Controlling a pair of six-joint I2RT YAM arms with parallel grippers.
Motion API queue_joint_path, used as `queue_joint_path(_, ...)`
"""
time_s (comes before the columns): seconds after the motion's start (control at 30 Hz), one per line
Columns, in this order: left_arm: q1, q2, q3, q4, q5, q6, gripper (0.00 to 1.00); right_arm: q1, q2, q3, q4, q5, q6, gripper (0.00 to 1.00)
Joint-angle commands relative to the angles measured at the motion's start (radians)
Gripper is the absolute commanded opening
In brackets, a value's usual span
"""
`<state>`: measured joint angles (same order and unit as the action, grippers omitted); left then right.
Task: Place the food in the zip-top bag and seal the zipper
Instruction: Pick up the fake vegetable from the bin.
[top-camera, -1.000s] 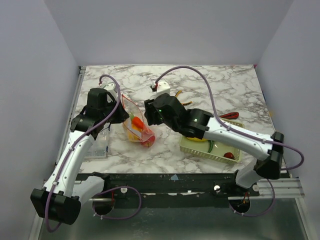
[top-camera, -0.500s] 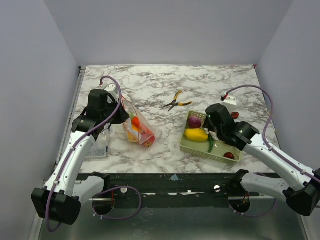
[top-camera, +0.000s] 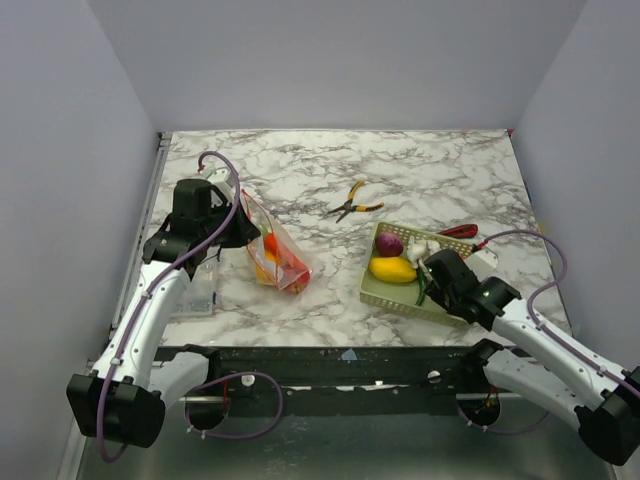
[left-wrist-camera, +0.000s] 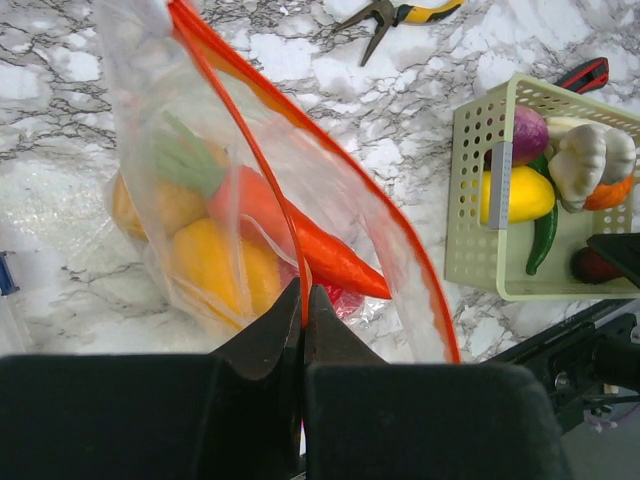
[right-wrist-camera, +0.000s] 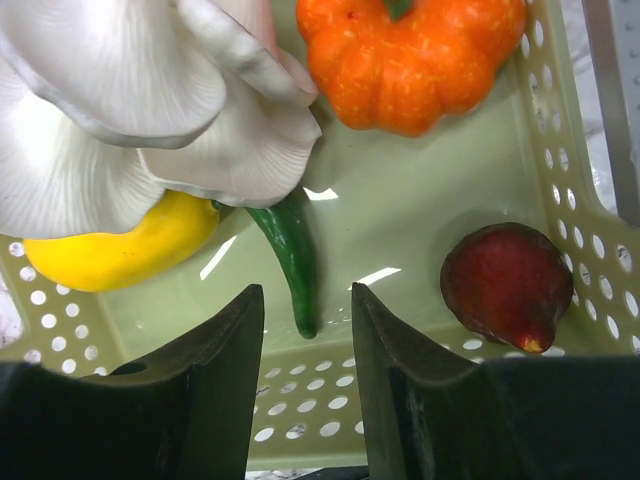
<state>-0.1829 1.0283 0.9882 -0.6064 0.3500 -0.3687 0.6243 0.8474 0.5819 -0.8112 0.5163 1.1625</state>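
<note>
The right arm has swung away from the zip-top bag (top-camera: 278, 258) on the left and come down over the pale green basket (top-camera: 395, 298) at the near right, so another piece of food is probably next. The right gripper (right-wrist-camera: 305, 300) is partly open and empty, jaws either side of a green chilli (right-wrist-camera: 290, 250), beside a yellow mango (right-wrist-camera: 110, 250) and a red fruit (right-wrist-camera: 505, 285). The left gripper (left-wrist-camera: 302, 300) is clamped on the bag's zipper (left-wrist-camera: 268, 190), holding the mouth open; a carrot (left-wrist-camera: 330, 262) lies inside.
</note>
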Motion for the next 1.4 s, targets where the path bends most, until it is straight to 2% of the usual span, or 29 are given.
queue_joint_path(0.0, 0.004, -0.004, -0.011, 0.021, 0.049, -0.003, 0.0, -0.004, 0.012, -0.059, 0.068, -0.022, 0.066, 0.43)
queue_joint_path(0.13, 0.004, -0.007, -0.019, 0.031, 0.053, -0.003, 0.0, -0.004, 0.11, -0.06, 0.159, -0.041, 0.007, 0.44)
queue_joint_path(0.37, 0.004, -0.017, -0.033, 0.036, 0.064, -0.003, 0.0, -0.003, 0.343, 0.025, 0.168, -0.025, -0.066, 0.46)
queue_joint_path(0.47, 0.003, -0.015, -0.033, 0.037, 0.059, -0.004, 0.0, -0.005, 0.404, 0.036, 0.157, -0.029, -0.076, 0.47)
queue_joint_path(0.53, 0.003, -0.005, -0.028, 0.036, 0.07, -0.006, 0.0, -0.004, 0.424, 0.043, 0.149, -0.019, -0.079, 0.44)
queue_joint_path(0.63, 0.003, 0.006, -0.025, 0.036, 0.072, -0.007, 0.0, -0.003, 0.424, 0.067, 0.125, -0.013, -0.099, 0.28)
queue_joint_path(0.8, 0.003, 0.014, -0.03, 0.036, 0.072, -0.007, 0.0, -0.004, 0.408, 0.144, 0.019, -0.019, -0.126, 0.14)
queue_joint_path(0.9, 0.003, 0.019, -0.026, 0.04, 0.095, -0.013, 0.0, -0.004, 0.381, 0.161, 0.016, -0.081, -0.143, 0.04)
queue_joint_path(1.0, 0.004, 0.019, -0.028, 0.039, 0.098, -0.014, 0.0, -0.004, 0.357, 0.167, -0.01, -0.11, -0.134, 0.0)
queue_joint_path(1.17, 0.003, 0.009, -0.033, 0.042, 0.107, -0.018, 0.0, -0.004, 0.313, 0.184, -0.075, -0.133, -0.119, 0.0)
queue_joint_path(1.37, 0.003, 0.013, -0.035, 0.045, 0.111, -0.021, 0.0, -0.003, 0.213, 0.179, -0.038, -0.189, -0.172, 0.0)
